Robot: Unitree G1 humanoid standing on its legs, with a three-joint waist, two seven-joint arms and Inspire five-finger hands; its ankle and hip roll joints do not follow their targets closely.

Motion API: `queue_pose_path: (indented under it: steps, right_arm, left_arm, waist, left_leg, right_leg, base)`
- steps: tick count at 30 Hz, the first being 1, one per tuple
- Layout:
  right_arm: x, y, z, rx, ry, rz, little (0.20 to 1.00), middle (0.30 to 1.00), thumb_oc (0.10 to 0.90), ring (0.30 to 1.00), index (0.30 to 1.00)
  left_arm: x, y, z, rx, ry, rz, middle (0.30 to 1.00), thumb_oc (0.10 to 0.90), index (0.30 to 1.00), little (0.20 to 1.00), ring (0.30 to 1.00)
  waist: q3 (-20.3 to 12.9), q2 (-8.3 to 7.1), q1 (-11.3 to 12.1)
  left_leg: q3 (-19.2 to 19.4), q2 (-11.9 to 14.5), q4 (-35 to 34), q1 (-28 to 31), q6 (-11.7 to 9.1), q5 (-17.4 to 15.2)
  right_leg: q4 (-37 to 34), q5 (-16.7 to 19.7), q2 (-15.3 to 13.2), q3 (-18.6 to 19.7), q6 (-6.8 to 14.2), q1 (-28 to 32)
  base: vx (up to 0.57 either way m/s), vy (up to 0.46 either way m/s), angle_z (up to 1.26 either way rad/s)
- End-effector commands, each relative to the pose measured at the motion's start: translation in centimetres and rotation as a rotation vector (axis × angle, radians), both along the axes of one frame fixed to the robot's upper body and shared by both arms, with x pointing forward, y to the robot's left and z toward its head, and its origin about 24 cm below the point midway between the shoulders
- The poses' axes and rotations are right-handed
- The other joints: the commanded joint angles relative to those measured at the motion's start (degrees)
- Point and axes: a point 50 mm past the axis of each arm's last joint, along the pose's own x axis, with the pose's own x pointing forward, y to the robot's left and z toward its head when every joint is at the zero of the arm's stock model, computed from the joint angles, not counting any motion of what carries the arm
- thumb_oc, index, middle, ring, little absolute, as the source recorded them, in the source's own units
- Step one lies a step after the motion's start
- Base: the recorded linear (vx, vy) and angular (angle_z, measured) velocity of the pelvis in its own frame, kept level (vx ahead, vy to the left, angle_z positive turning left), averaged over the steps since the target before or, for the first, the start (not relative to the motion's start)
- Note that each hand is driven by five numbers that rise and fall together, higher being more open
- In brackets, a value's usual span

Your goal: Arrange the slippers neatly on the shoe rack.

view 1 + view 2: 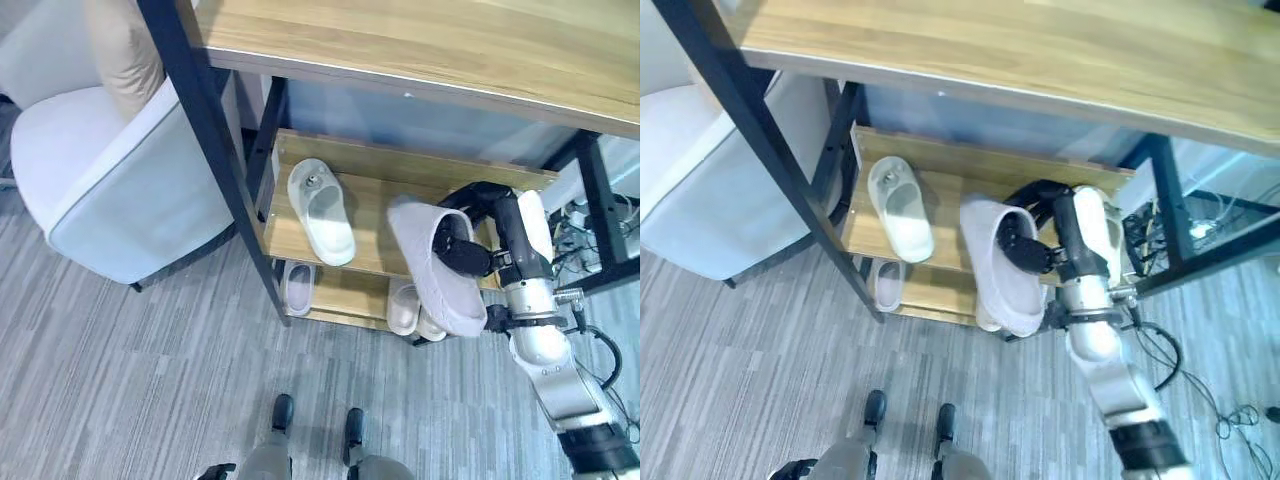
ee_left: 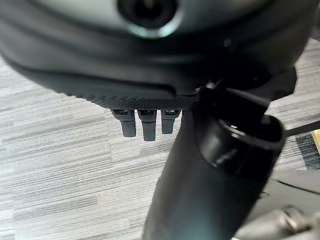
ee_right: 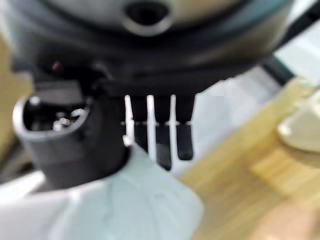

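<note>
Above the rack's upper shelf (image 1: 375, 195), my right hand (image 1: 462, 250) fingers grip a slipper (image 1: 435, 268) beside one of another pair; left hand (image 2: 145, 125) fingers hang relaxed.

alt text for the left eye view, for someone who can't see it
The robot's right hand holds a white slipper over the shoe rack under a wooden table. Another white slipper lies on the upper shelf, more sit below, and a white chair stands to the left.

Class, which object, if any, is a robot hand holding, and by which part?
The right hand grips a white slipper along one long side edge, above the shoe rack.
</note>
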Motion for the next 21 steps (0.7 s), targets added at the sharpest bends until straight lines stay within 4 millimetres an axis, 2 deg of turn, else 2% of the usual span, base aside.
queue_pose_path:
  steps: [1, 2, 3, 5, 7, 8, 10, 12, 13, 15, 18, 19, 20, 21]
  right_arm:
    - [-2.6, 3.0, 3.6, -0.101, -0.185, 0.266, 0.300, 0.300, 0.400, 0.300, 0.300]
    - [-2.9, 3.6, 3.0, -0.111, -0.142, 0.311, 0.300, 0.300, 0.400, 0.300, 0.300]
    - [-3.3, 4.3, 1.5, -0.133, -0.047, 0.382, 0.300, 0.300, 0.400, 0.300, 0.300]
    - [-3.1, 4.4, -0.5, -0.141, 0.044, 0.393, 0.300, 0.300, 0.400, 0.300, 0.300]
    - [-2.2, 4.3, -1.9, -0.222, 0.082, 0.366, 0.300, 0.300, 0.400, 0.300, 0.300]
    - [-2.0, 4.4, -2.1, -0.221, 0.090, 0.374, 0.300, 0.300, 0.400, 0.300, 0.300]
    - [-0.8, 4.5, -1.8, -0.252, 0.087, 0.377, 0.300, 0.300, 0.400, 0.300, 0.300]
    - [0.5, 4.6, -0.6, -0.280, 0.048, 0.377, 0.300, 0.300, 0.400, 0.300, 0.300]
    - [1.2, 4.4, 0.0, -0.280, 0.030, 0.362, 0.300, 0.300, 0.400, 0.300, 0.300]
    - [2.8, 4.2, 1.5, -0.228, -0.029, 0.317, 0.300, 0.300, 0.400, 0.300, 0.300]
    - [5.5, 4.1, 5.1, -0.112, -0.135, 0.260, 0.300, 0.300, 0.400, 0.300, 0.300]
    - [5.7, 4.1, 5.3, -0.111, -0.138, 0.262, 0.300, 0.300, 0.400, 0.300, 0.300]
    - [6.0, 4.2, 6.5, -0.043, -0.181, 0.261, 0.300, 0.300, 0.400, 0.300, 0.300]
    - [6.8, 4.6, 12.0, -0.017, -0.351, 0.251, 0.300, 0.300, 0.400, 0.300, 0.300]
  left_arm:
    - [1.8, 1.6, 0.9, 0.052, -0.112, 0.081, 0.900, 0.800, 0.900, 0.900, 0.900]
    - [3.1, 1.8, 1.4, 0.049, -0.188, 0.104, 0.900, 0.800, 0.900, 0.900, 0.900]
    - [5.7, 2.4, 3.0, 0.053, -0.360, 0.164, 0.900, 0.800, 0.900, 0.900, 0.900]
    - [8.5, 3.4, 5.9, 0.047, -0.627, 0.293, 0.900, 0.800, 0.900, 0.900, 0.900]
    - [11.5, 5.4, 10.6, 0.051, -0.959, 0.425, 0.900, 0.800, 0.900, 0.900, 0.900]
    - [12.2, 6.2, 11.9, 0.054, -1.035, 0.454, 0.900, 0.800, 0.900, 0.900, 0.900]
    - [15.0, 7.6, 16.0, 0.078, -1.240, 0.491, 0.900, 0.800, 0.900, 0.900, 0.900]
    - [17.5, 8.1, 20.8, 0.062, -1.451, 0.473, 0.900, 0.800, 0.900, 0.900, 0.900]
    - [18.4, 8.2, 22.6, 0.052, -1.525, 0.470, 0.900, 0.800, 0.900, 0.900, 0.900]
    - [19.8, 8.0, 25.5, 0.019, -1.640, 0.478, 0.900, 0.800, 0.900, 0.900, 0.900]
    - [21.0, 8.1, 28.6, -0.005, -1.751, 0.492, 0.900, 0.800, 0.900, 0.900, 0.900]
    - [21.1, 8.1, 28.8, -0.005, -1.756, 0.494, 0.900, 0.800, 0.900, 0.900, 0.900]
    - [21.1, 8.3, 29.2, 0.006, -1.772, 0.505, 0.900, 0.800, 0.900, 0.900, 0.900]
    - [21.5, 9.1, 30.4, 0.030, -1.796, 0.534, 0.900, 0.800, 0.900, 0.900, 0.900]
  waist:
    - [-3.3, -1.13, -0.2]
    - [-1.8, -1.07, -0.4]
    - [1.2, -0.83, -0.6]
    - [3.7, 0.14, -0.4]
    - [5.9, 1.02, -0.2]
    - [5.8, 1.29, -0.7]
    - [6.4, 2.13, -0.7]
    - [5.5, 2.72, -1.1]
    - [5.4, 3.15, -1.0]
    - [4.4, 4.09, -1.0]
    - [4.2, 5.49, -0.3]
    - [4.0, 5.47, -0.3]
    - [4.1, 5.89, 0.0]
    - [5.4, 6.56, 1.0]
  left_leg:
    - [3.3, -0.8, 9.8, 0.0, 1.1, -11.4]
    - [3.4, -0.8, 14.0, -1.7, 0.9, -12.8]
    - [3.4, -0.2, 22.6, -4.9, 1.0, -15.9]
    - [2.7, 0.6, 30.5, -8.5, 1.6, -18.8]
    - [1.8, 0.8, 38.3, -13.5, 2.0, -20.8]
    - [1.7, 0.8, 41.4, -16.3, 2.3, -21.4]
    - [1.7, 0.7, 49.0, -22.4, 2.8, -24.0]
    - [2.3, 1.4, 57.9, -31.4, 2.9, -26.7]
    - [2.1, 1.4, 62.1, -34.4, 2.5, -29.4]
    - [1.3, 2.4, 69.9, -43.3, 2.9, -31.7]
    - [-0.2, 2.6, 81.0, -54.1, 3.7, -34.6]
    - [-0.3, 2.6, 81.7, -55.0, 3.7, -34.9]
    - [-0.8, 2.7, 85.1, -57.9, 4.1, -35.6]
    - [-2.4, 2.5, 95.6, -66.3, 4.6, -37.7]
  right_leg:
    - [8.8, -9.3, -1.8, 2.6, 3.2, 0.3]
    - [12.2, -10.6, -1.6, 2.7, 2.9, -1.1]
    - [20.8, -13.6, -1.5, 2.2, 2.2, -3.9]
    - [29.6, -17.2, -1.6, 1.9, 1.4, -7.5]
    - [38.0, -19.9, -2.2, 1.3, 0.3, -12.4]
    - [41.4, -21.0, -2.6, 1.4, -0.4, -15.4]
    - [49.9, -24.9, -2.5, 1.7, -1.8, -22.5]
    - [58.5, -28.2, -1.9, 2.0, -2.8, -31.7]
    - [62.3, -30.8, -1.7, 2.7, -3.0, -34.5]
    - [70.1, -33.7, -1.7, 3.2, -3.9, -43.3]
    - [81.5, -36.5, -1.6, 4.0, -5.0, -54.0]
    - [82.2, -36.8, -1.6, 4.0, -5.0, -54.8]
    - [85.7, -37.4, -1.5, 4.3, -5.2, -57.9]
    - [96.8, -39.8, -1.4, 4.5, -5.7, -66.0]
  base:
    - [-0.19, -0.062, -0.17]
    - [-0.31, -0.095, -0.18]
    - [-0.33, -0.077, -0.15]
    - [-0.26, -0.064, -0.02]
    - [-0.26, -0.046, 0.32]
    - [-0.28, -0.003, 0.36]
    - [-0.25, -0.006, 0.15]
    - [-0.25, -0.011, -0.07]
    - [-0.20, -0.023, -0.17]
    - [-0.20, -0.012, -0.04]
    - [-0.19, -0.022, -0.24]
    - [-0.11, -0.032, -0.13]
    - [-0.14, -0.054, -0.06]
    - [-0.13, -0.053, -0.05]
